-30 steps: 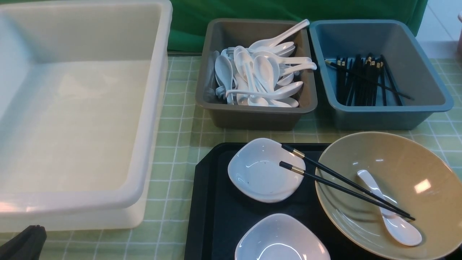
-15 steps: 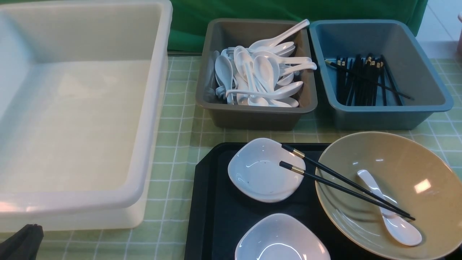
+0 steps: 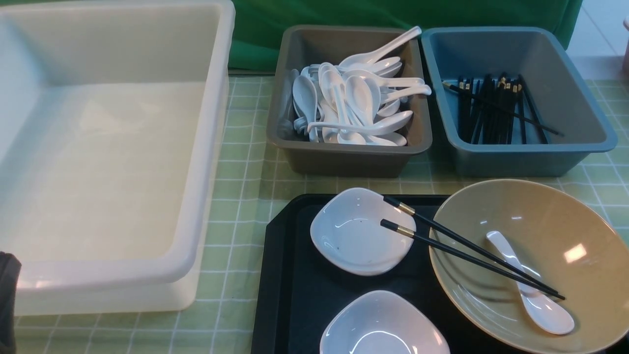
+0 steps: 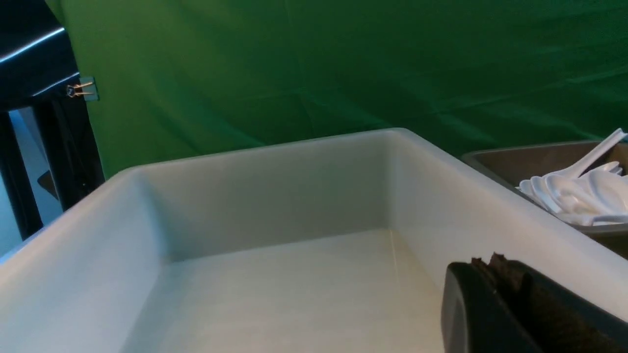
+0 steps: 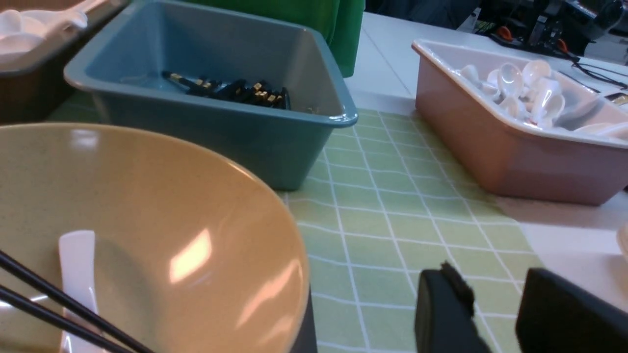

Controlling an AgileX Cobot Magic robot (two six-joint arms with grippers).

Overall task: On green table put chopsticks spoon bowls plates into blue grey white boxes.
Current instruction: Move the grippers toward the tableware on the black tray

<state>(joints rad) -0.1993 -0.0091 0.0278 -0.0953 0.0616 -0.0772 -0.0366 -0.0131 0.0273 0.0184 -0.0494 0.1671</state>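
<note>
Right gripper point(image 5: 490, 277), jaws part-open and empty, is poised low just right of the bowl point(image 3: 565, 221). Left gripper point(image 4: 493, 262), jaws closed and empty, points level far left of the bowl. Spoon point(image 3: 540, 305) and chopsticks' point(image 3: 457, 239) tips lie inside the bowl.

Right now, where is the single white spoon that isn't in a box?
Front view, right side: the spoon lies inside the tan bowl on the black tray, its scoop toward the robot, with the two chopsticks crossing over its handle.
</note>
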